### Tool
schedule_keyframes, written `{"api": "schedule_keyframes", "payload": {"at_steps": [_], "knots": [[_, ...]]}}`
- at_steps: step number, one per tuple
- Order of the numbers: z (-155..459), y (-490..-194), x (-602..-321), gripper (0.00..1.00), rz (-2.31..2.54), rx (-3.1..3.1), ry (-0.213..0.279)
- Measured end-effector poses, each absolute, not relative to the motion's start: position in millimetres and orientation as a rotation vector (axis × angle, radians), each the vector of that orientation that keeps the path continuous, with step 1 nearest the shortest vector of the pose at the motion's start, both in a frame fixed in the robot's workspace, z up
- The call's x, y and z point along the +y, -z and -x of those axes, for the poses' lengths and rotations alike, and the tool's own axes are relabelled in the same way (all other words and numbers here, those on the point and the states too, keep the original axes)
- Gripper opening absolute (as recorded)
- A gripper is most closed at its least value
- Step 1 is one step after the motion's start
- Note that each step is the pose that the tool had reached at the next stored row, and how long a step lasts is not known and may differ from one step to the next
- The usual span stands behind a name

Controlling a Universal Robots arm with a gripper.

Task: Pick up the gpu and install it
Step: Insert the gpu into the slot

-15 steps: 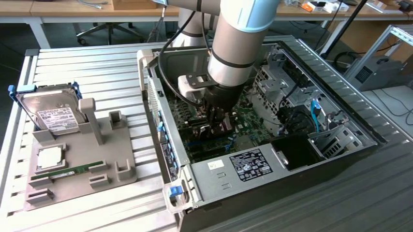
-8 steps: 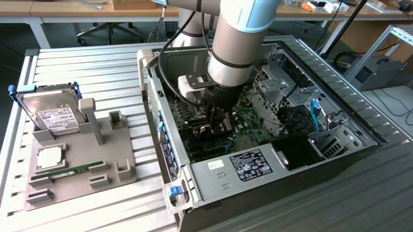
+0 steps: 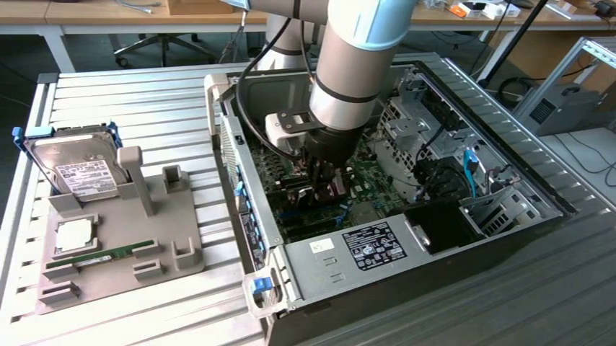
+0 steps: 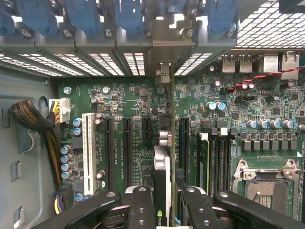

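GPU (image 4: 162, 186) sits edge-on between the two dark fingers (image 4: 143, 210) of the gripper (image 4: 162, 210), which is clamped on it roughly a third open, inside the open computer case (image 3: 539, 194). In the wrist view the card reads as a thin plate with a pale edge and a dark face, its silvery metal bracket (image 4: 164, 57) reaching up to the slotted rear wall of the case, among the blue card clips (image 4: 128, 14).

The deciding relation is this: the card hangs directly under the gripper, its long axis running parallel to the black expansion slots (image 4: 127, 143) on the green motherboard (image 4: 228, 124), and it seems lined up among those slots, with another one between it and the RAM sockets. Whether its lower edge is already seated cannot be told.

In the exterior view the arm (image 3: 356, 65) stands upright over the middle of the case, the gripper down near the board. Outside it, on the ribbed metal table (image 3: 125, 94), a grey plastic holder (image 3: 125, 238) carries a silver hard drive (image 3: 82, 169) and a narrow green RAM stick (image 3: 114, 254).
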State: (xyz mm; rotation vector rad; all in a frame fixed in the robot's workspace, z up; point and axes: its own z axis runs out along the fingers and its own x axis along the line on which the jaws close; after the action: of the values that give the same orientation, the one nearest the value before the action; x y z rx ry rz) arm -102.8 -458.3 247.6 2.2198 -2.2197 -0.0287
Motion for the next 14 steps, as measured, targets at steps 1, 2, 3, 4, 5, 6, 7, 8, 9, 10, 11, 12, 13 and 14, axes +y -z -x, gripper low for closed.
{"api": "schedule_keyframes", "payload": {"at_steps": [1,2,3,4,5,6,7,8,9,10,11,12,13,14], "knots": [[102.9,-246.6,-458.2,0.27,-2.22,-2.22,0.029],[102.9,-246.8,-458.3,0.27,-2.22,-2.22,0.029],[102.9,-246.9,-458.3,0.27,-2.22,-2.22,0.029],[102.9,-246.9,-458.4,0.27,-2.219,-2.219,0.028],[102.9,-247.0,-458.4,0.27,-2.219,-2.219,0.028],[102.9,-246.9,-458.4,0.27,-2.219,-2.219,0.028],[102.9,-246.9,-458.4,0.27,-2.219,-2.219,0.028],[102.9,-247.0,-458.4,0.27,-2.219,-2.219,0.028],[102.9,-246.9,-458.4,0.27,-2.219,-2.219,0.028],[102.9,-246.9,-458.4,0.27,-2.219,-2.219,0.028],[102.9,-246.9,-458.4,0.27,-2.219,-2.219,0.028],[102.9,-246.9,-458.4,0.27,-2.219,-2.219,0.028],[102.9,-246.9,-458.4,0.27,-2.219,-2.219,0.028],[102.9,-246.9,-458.4,0.27,-2.219,-2.219,0.028]]}}
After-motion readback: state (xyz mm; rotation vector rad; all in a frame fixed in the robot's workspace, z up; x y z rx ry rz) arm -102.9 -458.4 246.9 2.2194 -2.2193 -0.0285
